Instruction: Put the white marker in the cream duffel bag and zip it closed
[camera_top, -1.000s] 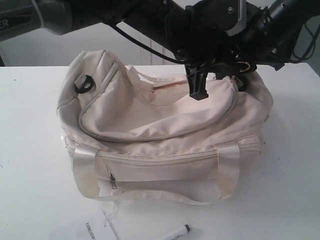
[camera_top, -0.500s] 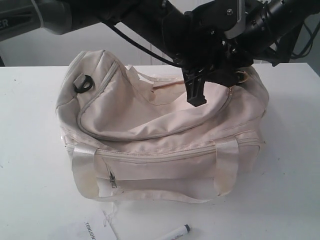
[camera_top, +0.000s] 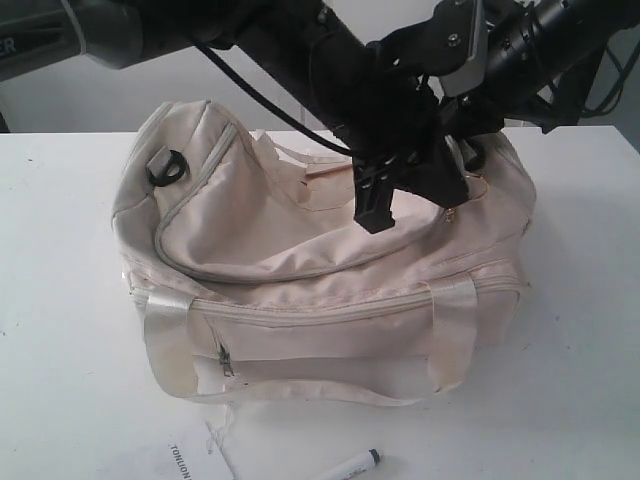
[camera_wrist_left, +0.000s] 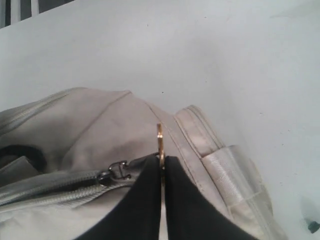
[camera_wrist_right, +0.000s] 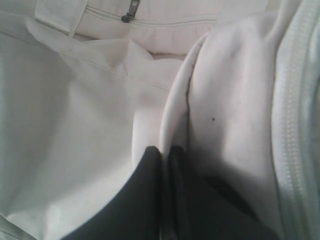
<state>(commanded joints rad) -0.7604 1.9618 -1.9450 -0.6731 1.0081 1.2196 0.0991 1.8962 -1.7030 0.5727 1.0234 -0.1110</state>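
Observation:
The cream duffel bag (camera_top: 300, 260) lies on the white table. The white marker (camera_top: 352, 467) with its dark cap lies on the table in front of the bag, outside it. My left gripper (camera_top: 375, 212) reaches across over the bag's top right. It is shut on a thin gold ring (camera_wrist_left: 159, 137) beside the dark zipper slider (camera_wrist_left: 114, 172). My right gripper (camera_wrist_right: 165, 150) is shut on a fold of the bag's cream fabric (camera_wrist_right: 175, 115). In the exterior view its fingertips are hidden behind the arms at the bag's right end.
A white paper tag (camera_top: 185, 462) with printed text lies at the front edge, left of the marker. The bag's front pocket zip pull (camera_top: 226, 362) hangs at the lower left. Both black arms cross above the bag's right half.
My left gripper has moved left and down along the curved top zipper with the gold ring in it. The bag's right end has shifted slightly left. The marker has not moved.

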